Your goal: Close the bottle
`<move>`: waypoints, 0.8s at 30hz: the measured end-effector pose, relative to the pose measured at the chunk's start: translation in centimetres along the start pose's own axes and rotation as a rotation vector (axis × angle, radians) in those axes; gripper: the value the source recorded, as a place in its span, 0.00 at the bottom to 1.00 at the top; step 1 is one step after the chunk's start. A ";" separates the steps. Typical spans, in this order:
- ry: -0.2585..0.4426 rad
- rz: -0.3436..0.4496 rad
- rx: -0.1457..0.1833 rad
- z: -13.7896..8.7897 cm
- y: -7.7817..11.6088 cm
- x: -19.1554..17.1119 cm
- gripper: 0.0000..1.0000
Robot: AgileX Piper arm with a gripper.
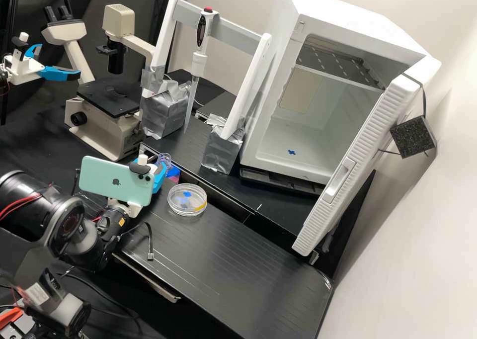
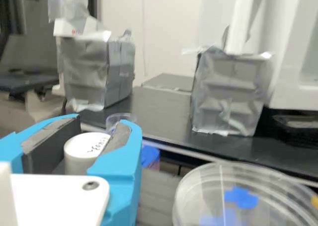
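The gripper is low over the bench's left part in the high view, partly behind the phone mounted on the arm. In the wrist view the gripper is shut on a white cap with dark writing on its top, one pad on either side. Whatever lies below the cap is hidden by the fingers and the white gripper body, so I cannot tell how it sits on a bottle.
A clear round dish with blue pieces stands beside the gripper. Behind the fingers are a clear ring-shaped rim and a blue item. Farther back are foil-wrapped blocks, a microscope and an open white incubator.
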 end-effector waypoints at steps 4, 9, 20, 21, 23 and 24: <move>0.038 0.035 0.002 -0.8 0.6 0.3 0.00; 0.089 0.053 0.013 -2.0 0.9 1.3 0.00; 0.087 0.073 0.004 -2.3 1.2 4.7 0.00; 0.081 0.076 0.005 -2.1 1.3 5.0 0.00; 0.068 0.083 0.006 -1.9 1.4 5.5 0.00; 0.062 0.085 0.007 -1.7 1.4 5.7 0.00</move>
